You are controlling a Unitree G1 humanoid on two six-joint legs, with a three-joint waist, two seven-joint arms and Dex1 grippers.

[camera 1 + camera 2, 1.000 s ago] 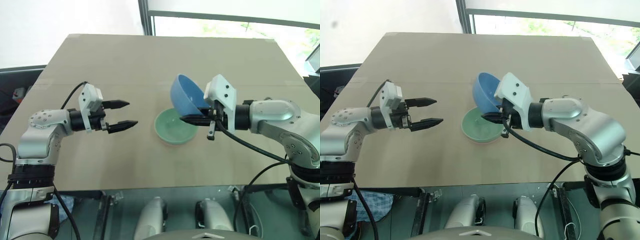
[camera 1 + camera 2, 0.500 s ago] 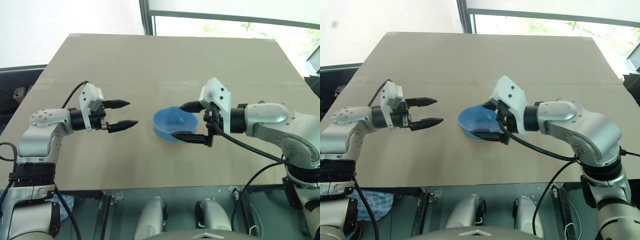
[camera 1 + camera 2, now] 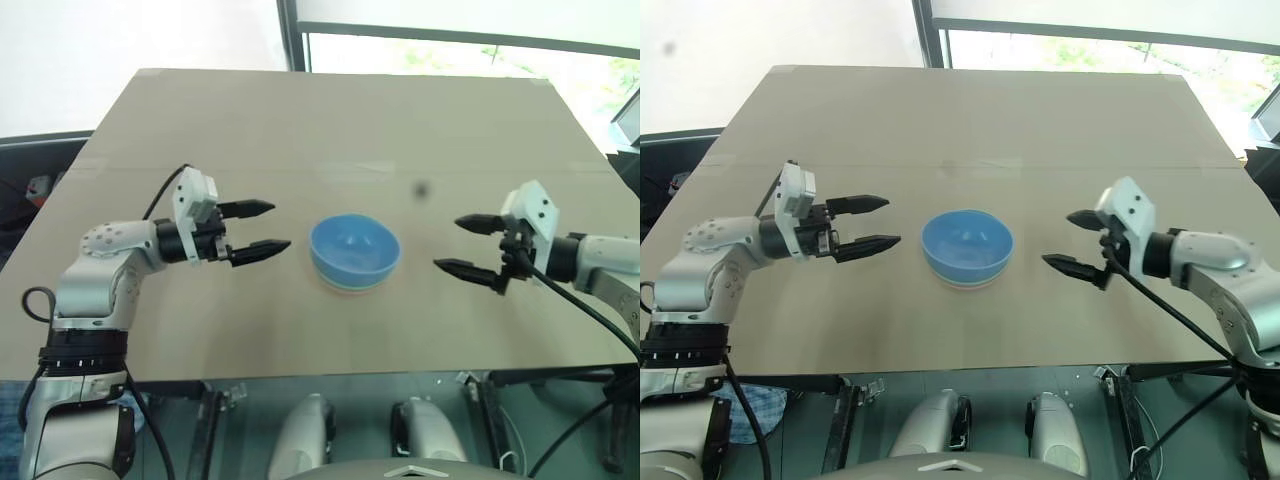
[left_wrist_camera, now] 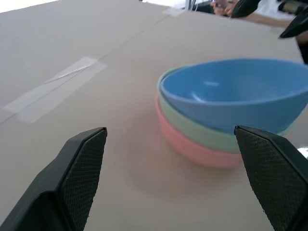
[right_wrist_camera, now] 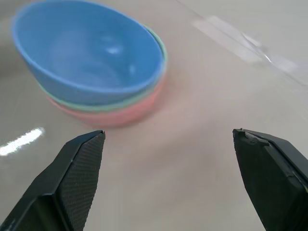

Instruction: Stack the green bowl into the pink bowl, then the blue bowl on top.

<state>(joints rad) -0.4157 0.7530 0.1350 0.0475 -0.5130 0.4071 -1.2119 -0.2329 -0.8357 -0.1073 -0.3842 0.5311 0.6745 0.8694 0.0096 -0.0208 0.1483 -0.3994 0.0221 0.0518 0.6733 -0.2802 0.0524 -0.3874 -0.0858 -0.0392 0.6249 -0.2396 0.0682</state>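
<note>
The blue bowl point(image 4: 236, 94) sits nested in the green bowl point(image 4: 192, 127), which sits in the pink bowl point(image 4: 192, 149), so the stack looks complete. It rests on the table point(image 3: 330, 120) between both sets of fingers, touching neither. The left gripper point(image 3: 265, 228) and right gripper point(image 3: 462, 244) have fingers spread apart, empty, flanking the stack.

Smooth, slightly glossy plastic blue bowl point(image 4: 231, 94), green bowl point(image 4: 192, 127) and pink bowl point(image 4: 192, 149) on a matt table point(image 4: 72, 53).
</note>
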